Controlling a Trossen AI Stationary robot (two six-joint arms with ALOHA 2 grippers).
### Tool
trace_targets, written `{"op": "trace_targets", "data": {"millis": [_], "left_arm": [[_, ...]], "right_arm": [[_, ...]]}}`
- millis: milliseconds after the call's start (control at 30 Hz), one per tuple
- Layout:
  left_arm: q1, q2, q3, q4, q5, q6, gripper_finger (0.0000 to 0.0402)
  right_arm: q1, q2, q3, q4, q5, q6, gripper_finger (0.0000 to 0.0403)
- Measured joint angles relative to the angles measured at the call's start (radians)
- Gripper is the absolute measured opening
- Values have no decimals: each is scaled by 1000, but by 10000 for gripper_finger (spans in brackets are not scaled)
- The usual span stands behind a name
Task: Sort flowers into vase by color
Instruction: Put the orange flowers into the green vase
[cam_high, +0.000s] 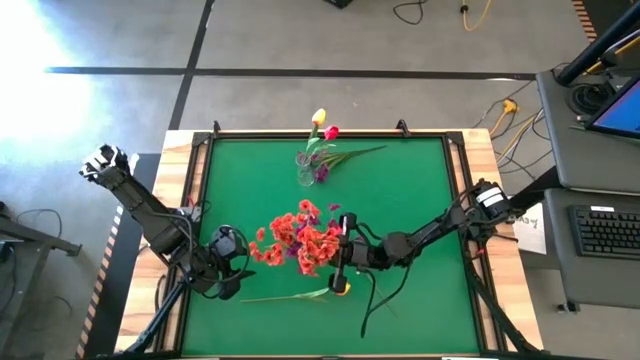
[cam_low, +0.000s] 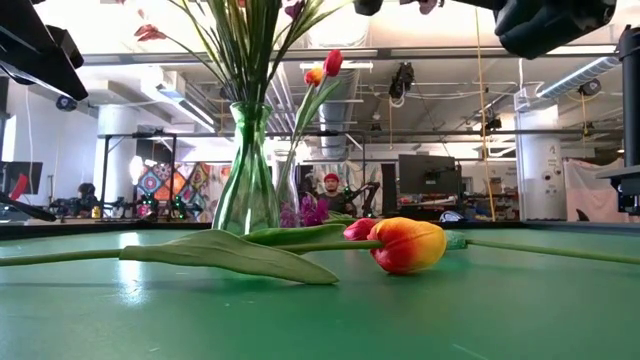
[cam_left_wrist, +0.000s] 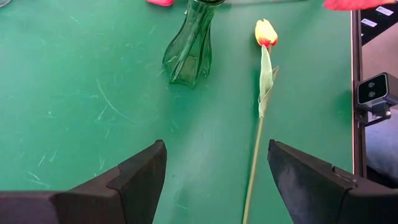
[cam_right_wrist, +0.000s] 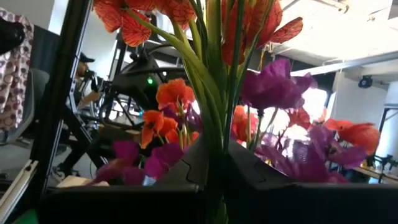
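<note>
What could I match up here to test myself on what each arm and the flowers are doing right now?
Things:
1. left gripper
2. right gripper
3. yellow-red tulip
4. green vase

States:
A. lying flat on the green mat
B. shut on a bunch of flower stems
C. open, holding nothing
D. standing upright with stems in it

Pairs: 1-C, 2-B, 3-A, 4-D
</note>
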Motion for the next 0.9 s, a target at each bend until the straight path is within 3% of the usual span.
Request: {"op": "trace_targets", "data": {"millis": [700, 900], "left_arm": [[0, 0, 0, 0, 0, 0, 268], [0, 0, 0, 0, 0, 0, 268]], "right_arm": [[-7, 1, 0, -40, 18, 54, 29], [-14, -1, 0, -85, 42, 134, 29]]}}
